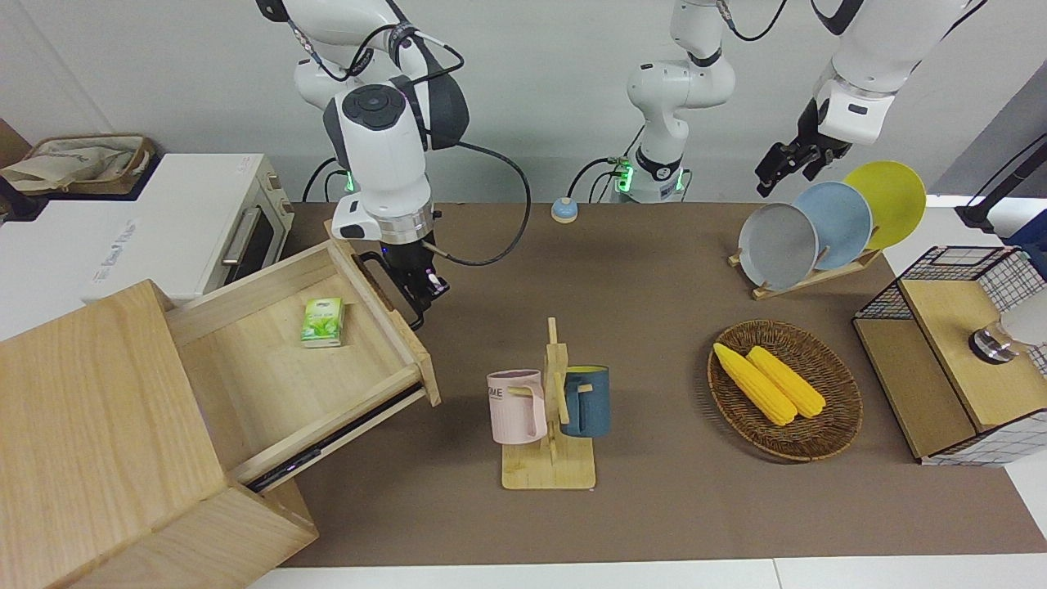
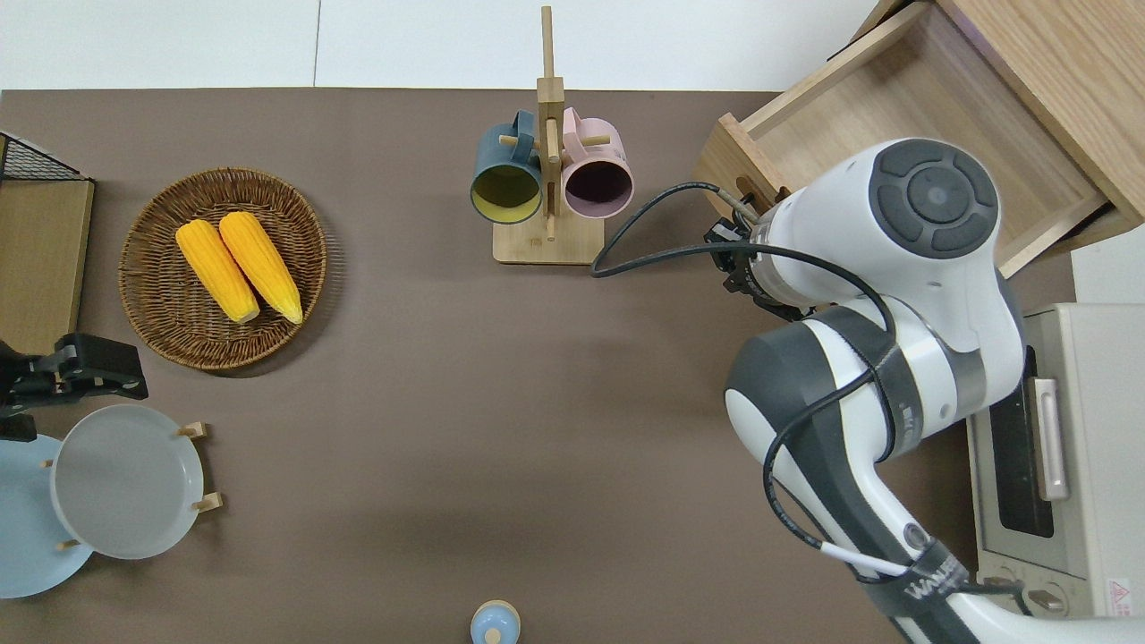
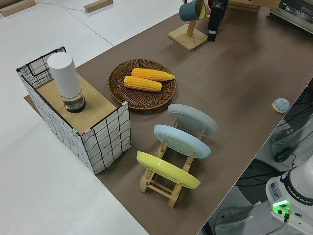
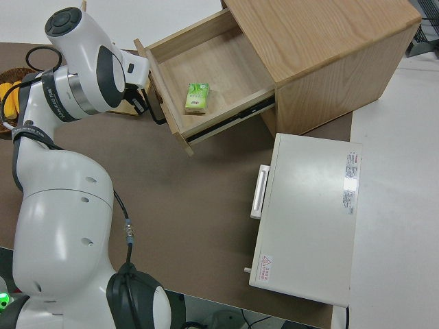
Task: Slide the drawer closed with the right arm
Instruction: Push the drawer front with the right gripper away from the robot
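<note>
The light-wood drawer (image 1: 270,384) sticks partly out of the pale cabinet (image 1: 98,425) at the right arm's end of the table. A small green packet (image 1: 322,321) lies inside it. My right gripper (image 1: 424,288) is down against the black bar handle (image 1: 372,260) on the drawer's front. In the right side view the gripper (image 4: 140,103) touches that handle (image 4: 156,113). From overhead the arm's wrist hides most of the gripper, over the drawer's (image 2: 894,107) front edge. The left arm is parked with its gripper (image 1: 785,164) empty.
A white oven (image 1: 164,229) stands beside the cabinet, nearer to the robots. A mug rack (image 1: 550,409) with a pink and a blue mug stands mid-table close to the drawer's front. A wicker basket (image 1: 842,425) with corn, a plate rack (image 1: 818,229) and a wire-mesh basket (image 1: 957,360) stand toward the left arm's end.
</note>
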You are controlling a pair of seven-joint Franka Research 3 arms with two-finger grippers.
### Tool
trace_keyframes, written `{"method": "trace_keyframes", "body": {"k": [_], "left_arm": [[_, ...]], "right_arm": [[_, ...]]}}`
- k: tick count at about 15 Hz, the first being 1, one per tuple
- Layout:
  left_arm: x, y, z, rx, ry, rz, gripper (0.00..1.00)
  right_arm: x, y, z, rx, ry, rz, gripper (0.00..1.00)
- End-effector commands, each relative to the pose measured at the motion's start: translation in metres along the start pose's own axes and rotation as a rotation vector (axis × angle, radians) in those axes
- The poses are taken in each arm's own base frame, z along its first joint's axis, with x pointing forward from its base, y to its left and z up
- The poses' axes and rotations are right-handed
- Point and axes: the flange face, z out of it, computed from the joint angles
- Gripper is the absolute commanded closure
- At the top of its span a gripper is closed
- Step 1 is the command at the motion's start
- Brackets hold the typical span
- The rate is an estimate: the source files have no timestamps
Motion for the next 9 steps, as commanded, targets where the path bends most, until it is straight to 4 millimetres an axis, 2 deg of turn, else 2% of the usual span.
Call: {"method": "trace_keyframes", "body": {"k": [1,9], "left_arm": [[-0.003,-0.001,-0.004,-0.006,0.005,0.009,0.01],[-0.003,-0.001,-0.004,-0.006,0.005,0.009,0.01]], "right_arm": [[0.033,-0.001,0.005,0.014,0.021,0.034,1.0],[0.1,0.024,0.01,0.026,0.024,0.048,1.0]]}}
